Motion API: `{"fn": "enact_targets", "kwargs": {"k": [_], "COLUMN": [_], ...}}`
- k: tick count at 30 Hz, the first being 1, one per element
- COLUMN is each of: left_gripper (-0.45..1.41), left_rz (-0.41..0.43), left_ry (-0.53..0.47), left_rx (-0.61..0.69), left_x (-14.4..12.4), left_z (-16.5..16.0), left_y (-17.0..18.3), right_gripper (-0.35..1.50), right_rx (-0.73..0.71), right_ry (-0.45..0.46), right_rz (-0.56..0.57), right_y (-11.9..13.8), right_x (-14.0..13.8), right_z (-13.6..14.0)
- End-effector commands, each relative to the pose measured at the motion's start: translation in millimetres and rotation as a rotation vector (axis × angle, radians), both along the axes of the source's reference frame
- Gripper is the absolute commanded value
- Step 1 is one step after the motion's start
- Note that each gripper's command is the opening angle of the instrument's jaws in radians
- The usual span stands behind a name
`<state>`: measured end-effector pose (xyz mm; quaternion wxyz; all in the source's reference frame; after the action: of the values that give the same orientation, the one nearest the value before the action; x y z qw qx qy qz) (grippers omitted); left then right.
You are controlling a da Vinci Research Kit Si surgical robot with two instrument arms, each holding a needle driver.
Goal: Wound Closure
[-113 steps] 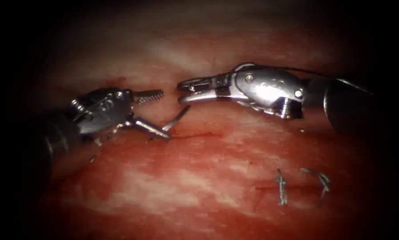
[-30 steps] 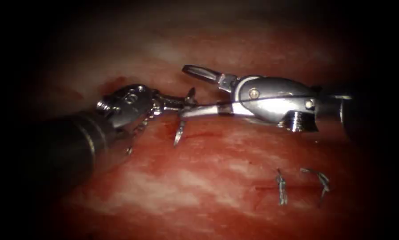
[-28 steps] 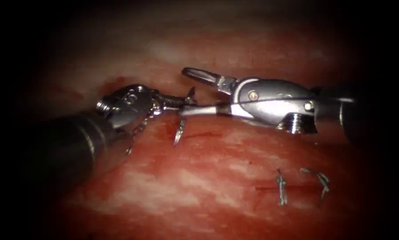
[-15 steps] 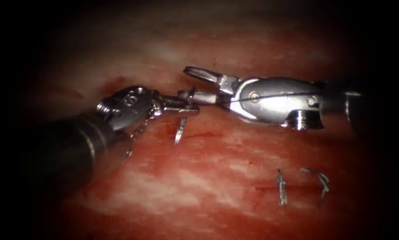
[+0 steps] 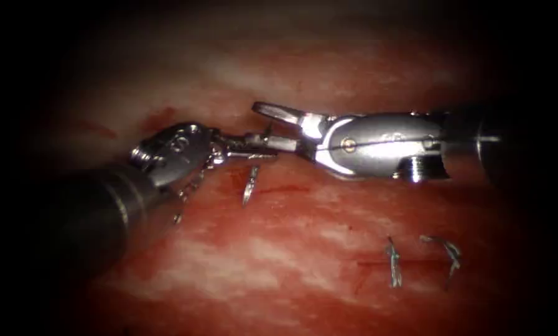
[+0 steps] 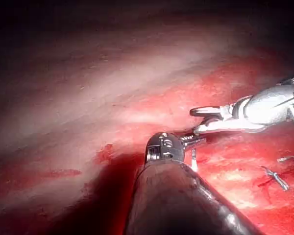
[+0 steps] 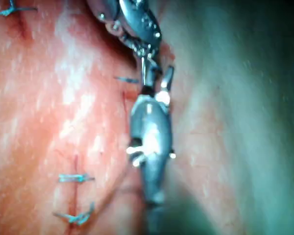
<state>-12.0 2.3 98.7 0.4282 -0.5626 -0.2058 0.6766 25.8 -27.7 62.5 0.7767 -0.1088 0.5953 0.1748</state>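
Two hands are meeting at frame centre: the left hand is gripping the needle near its upper end, its tip is hanging free above the tissue; the right hand is gaping wide, holding nothing.

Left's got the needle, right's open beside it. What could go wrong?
1. Left claw is shut on the needle mid-curve, whose lower end hangs free above the tissue: a bump could scratch it.
2. Right claw, open and empty, crowds the left claw: a bump might knock the needle loose.
3. Thread lies across the right tool and could snag.
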Motion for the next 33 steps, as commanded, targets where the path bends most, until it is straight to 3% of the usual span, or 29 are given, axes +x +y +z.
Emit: {"fn": "enact_targets", "kwargs": {"k": [1,7,11,12,14,19,22,23,27,33], "left_gripper": [-0.45,-0.40,0.61,1.04,1.19,1.13,0.94,0.74,0.34,0.20], "left_rz": [0.001,0.004,0.020,0.011,-0.002,0.002,0.040,0.086,0.176,0.271], "left_ry": [-0.001,0.003,0.026,0.055,0.088,0.146,0.171,0.193,0.239,0.296], "left_rx": [0.002,-0.009,-0.075,-0.095,-0.110,-0.182,-0.214,-0.212,-0.206,-0.184], "left_x": [-0.6,-0.6,-0.4,-0.3,-0.1,1.0,1.0,0.7,-0.4,-1.8], "left_z": [0.8,0.7,0.7,0.8,0.8,0.9,1.3,1.9,4.2,7.8], "left_y": [-0.1,-0.2,-0.2,0.0,0.0,-1.4,-2.5,-3.4,-5.6,-8.1], "right_gripper": [-0.35,-0.35,-0.35,-0.35,-0.35,-0.35,-0.35,-0.35,-0.35,-0.35], "right_rx": [-0.011,-0.044,-0.041,-0.037,-0.034,-0.029,-0.050,-0.072,-0.130,-0.191], "right_ry": [0.003,-0.006,-0.012,-0.009,0.000,0.050,0.061,0.058,0.048,0.010], "right_rz": [-0.009,-0.034,-0.064,-0.089,-0.118,-0.154,-0.190,-0.213,-0.252,-0.300], "right_y": [-0.3,-0.3,0.2,0.4,0.8,3.6,4.1,4.0,3.2,1.6], "right_x": [0.4,-0.6,-0.9,-1.0,-1.2,-2.3,-2.0,-1.6,-0.5,0.4], "right_z": [0.7,0.4,0.6,0.9,1.4,3.1,3.8,4.1,5.0,6.3]}}
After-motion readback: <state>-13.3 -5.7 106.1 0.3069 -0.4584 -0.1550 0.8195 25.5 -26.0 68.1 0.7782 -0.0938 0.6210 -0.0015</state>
